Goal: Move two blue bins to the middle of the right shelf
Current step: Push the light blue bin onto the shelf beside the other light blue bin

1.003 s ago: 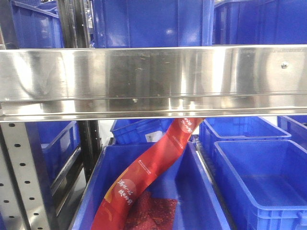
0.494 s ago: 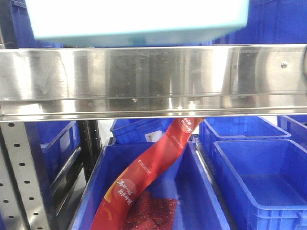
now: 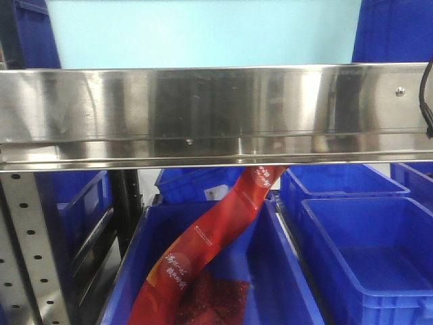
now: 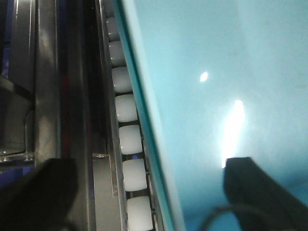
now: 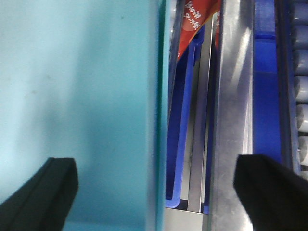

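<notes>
We're looking at a wide steel shelf rail (image 3: 216, 112) running across the front view, and right above it a pale blue bin (image 3: 203, 34) fills the top of the picture, its wall spanning most of the width; only one such bin can be told apart here; dark blue bins (image 3: 358, 257) sit on the level below, the nearest one on the left holding a long red banner (image 3: 216, 237) that curls up toward the rail; from the left wrist we see the pale bin's smooth wall (image 4: 226, 96) close against the camera, a row of white rollers (image 4: 130, 139) just beside its edge; the left gripper (image 4: 144, 192) stands wide open, one dark finger (image 4: 255, 187) over the bin wall, the other out over the frame; the right gripper (image 5: 154, 192) is spread wide too, one finger (image 5: 43, 192) over the bin, the other over the steel rail; whether either finger touches the bin, we can't tell
</notes>
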Motion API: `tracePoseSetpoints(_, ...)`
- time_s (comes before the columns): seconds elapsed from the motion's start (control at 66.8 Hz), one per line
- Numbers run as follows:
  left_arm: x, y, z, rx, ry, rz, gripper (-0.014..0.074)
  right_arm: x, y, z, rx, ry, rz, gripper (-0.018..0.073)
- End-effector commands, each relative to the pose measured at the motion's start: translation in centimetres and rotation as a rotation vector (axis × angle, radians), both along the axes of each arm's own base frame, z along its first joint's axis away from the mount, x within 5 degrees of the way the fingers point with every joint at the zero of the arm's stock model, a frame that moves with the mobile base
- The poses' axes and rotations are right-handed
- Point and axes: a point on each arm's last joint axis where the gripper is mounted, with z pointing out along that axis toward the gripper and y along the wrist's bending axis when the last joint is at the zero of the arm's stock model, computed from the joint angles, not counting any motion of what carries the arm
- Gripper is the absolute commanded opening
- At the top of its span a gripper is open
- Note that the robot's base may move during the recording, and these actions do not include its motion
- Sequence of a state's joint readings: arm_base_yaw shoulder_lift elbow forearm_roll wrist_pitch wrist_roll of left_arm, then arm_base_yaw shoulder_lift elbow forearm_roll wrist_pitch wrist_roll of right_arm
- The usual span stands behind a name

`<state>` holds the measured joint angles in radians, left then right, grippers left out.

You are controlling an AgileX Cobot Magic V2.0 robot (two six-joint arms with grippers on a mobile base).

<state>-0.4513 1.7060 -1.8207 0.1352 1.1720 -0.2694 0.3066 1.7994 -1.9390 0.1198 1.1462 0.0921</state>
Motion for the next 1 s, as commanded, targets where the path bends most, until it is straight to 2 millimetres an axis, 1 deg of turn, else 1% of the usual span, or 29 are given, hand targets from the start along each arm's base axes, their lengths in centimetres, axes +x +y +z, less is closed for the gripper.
tracePoseSetpoints(0.0, -0.9, 0.3, 1.4, -0.019, -0.036, -0.008, 0.061, -1.0, -0.6, 2.0, 0.005, -0.062, -0.013, 0.0557)
tracePoseSetpoints(0.105, -1.9, 0.8, 2.8, -0.036, -0.071, -0.008, 0.0598, -2.0, -1.0, 3.4, 0.017, -0.107, -0.014, 0.0524)
tracePoseSetpoints(0.165, -2.9, 1.3, 4.0, -0.051, -0.103, -0.008, 0.0587, -2.9, -1.3, 4.6, 0.018, -0.139, -0.017, 0.0486)
tracePoseSetpoints(0.209, -3.6, 1.7, 4.9, -0.057, -0.123, -0.006, 0.0567, -3.5, -1.6, 5.3, 0.013, -0.165, -0.022, 0.0448)
tracePoseSetpoints(0.269, -4.8, 2.3, 6.2, -0.066, -0.165, -0.003, 0.0526, -4.4, -2.2, 6.5, -0.005, -0.205, -0.031, 0.037)
tracePoseSetpoints(0.344, -6.4, 3.2, 7.8, -0.079, -0.217, 0.001, 0.0393, -5.6, -3.0, 7.7, -0.037, -0.251, -0.047, 0.0239)
tracePoseSetpoints(0.374, -7.3, 3.7, 8.7, -0.082, -0.246, 0.005, 0.0298, -6.3, -3.3, 8.3, -0.05, -0.267, -0.054, 0.0156)
tracePoseSetpoints(0.434, -8.3, 4.5, 9.6, -0.075, -0.285, 0.014, 0.0152, -7.2, -3.8, 9.1, -0.064, -0.285, -0.062, 0.0026)
tracePoseSetpoints(0.449, -8.7, 4.8, 9.8, -0.07, -0.296, 0.018, 0.0093, -7.6, -4.0, 9.3, -0.07, -0.287, -0.065, -0.0016)
tracePoseSetpoints(0.494, -9.6, 5.4, 10.3, -0.06, -0.325, 0.026, -0.0025, -8.1, -4.3, 9.7, -0.083, -0.298, -0.072, -0.0096)
tracePoseSetpoints(0.509, -9.8, 5.5, 10.4, -0.057, -0.333, 0.027, -0.0085, -8.3, -4.4, 9.9, -0.086, -0.302, -0.074, -0.0121)
tracePoseSetpoints(0.524, -10.0, 5.7, 10.5, -0.052, -0.342, 0.03, -0.0115, -8.4, -4.4, 10.0, -0.086, -0.306, -0.076, -0.0146)
tracePoseSetpoints(0.539, -10.3, 5.9, 10.5, -0.049, -0.351, 0.031, -0.0109, -8.5, -4.5, 10.1, -0.09, -0.309, -0.077, -0.0167)
tracePoseSetpoints(0.599, -11.2, 6.5, 10.5, -0.045, -0.383, 0.033, -0.0111, -9.2, -4.8, 10.4, -0.089, -0.323, -0.08, -0.016)
tracePoseSetpoints(0.658, -12.0, 6.9, 9.8, -0.041, -0.397, 0.025, -0.0111, -9.8, -5.0, 10.2, -0.087, -0.331, -0.079, -0.016)
tracePoseSetpoints(0.733, -13.3, 7.5, 8.6, -0.047, -0.427, 0.009, -0.0111, -10.5, -5.2, 9.5, -0.09, -0.33, -0.077, -0.0162)
tracePoseSetpoints(0.748, -13.3, 7.5, 8.0, -0.045, -0.427, 0.003, -0.0111, -10.7, -5.2, 9.4, -0.093, -0.33, -0.078, -0.0162)
tracePoseSetpoints(0.763, -13.5, 7.5, 7.7, -0.046, -0.431, -0.001, -0.0111, -10.7, -5.3, 8.9, -0.096, -0.321, -0.076, -0.0162)
tracePoseSetpoints(0.793, -14.0, 7.7, 7.0, -0.051, -0.443, -0.008, -0.0111, -11.2, -5.4, 8.6, -0.094, -0.332, -0.075, -0.0162)
tracePoseSetpoints(0.808, -14.2, 7.8, 6.7, -0.054, -0.45, -0.013, -0.0111, -11.3, -5.4, 8.0, -0.098, -0.322, -0.073, -0.0162)
tracePoseSetpoints(0.868, -15.5, 8.2, 5.3, -0.075, -0.493, -0.029, -0.0111, -12.2, -5.7, 7.0, -0.094, -0.337, -0.07, -0.0162)
tracePoseSetpoints(0.883, -15.7, 8.3, 4.6, -0.078, -0.498, -0.036, -0.0111, -12.4, -5.8, 6.7, -0.094, -0.339, -0.069, -0.0162)
tracePoseSetpoints(0.898, -15.9, 8.4, 4.3, -0.082, -0.508, -0.041, -0.0111, -12.6, -5.8, 6.0, -0.098, -0.328, -0.067, -0.0162)
tracePoseSetpoints(0.928, -16.4, 8.5, 3.6, -0.09, -0.527, -0.05, -0.0111, -13.0, -5.9, 5.3, -0.094, -0.342, -0.065, -0.0162)
tracePoseSetpoints(0.943, -16.9, 8.7, 3.1, -0.096, -0.542, -0.057, -0.0111, -13.4, -6.0, 4.6, -0.095, -0.339, -0.063, -0.0162)
tracePoseSetpoints(0.988, -17.7, 9.0, 2.0, -0.11, -0.568, -0.07, -0.0111, -14.5, -6.3, 3.6, -0.086, -0.367, -0.06, -0.0162)
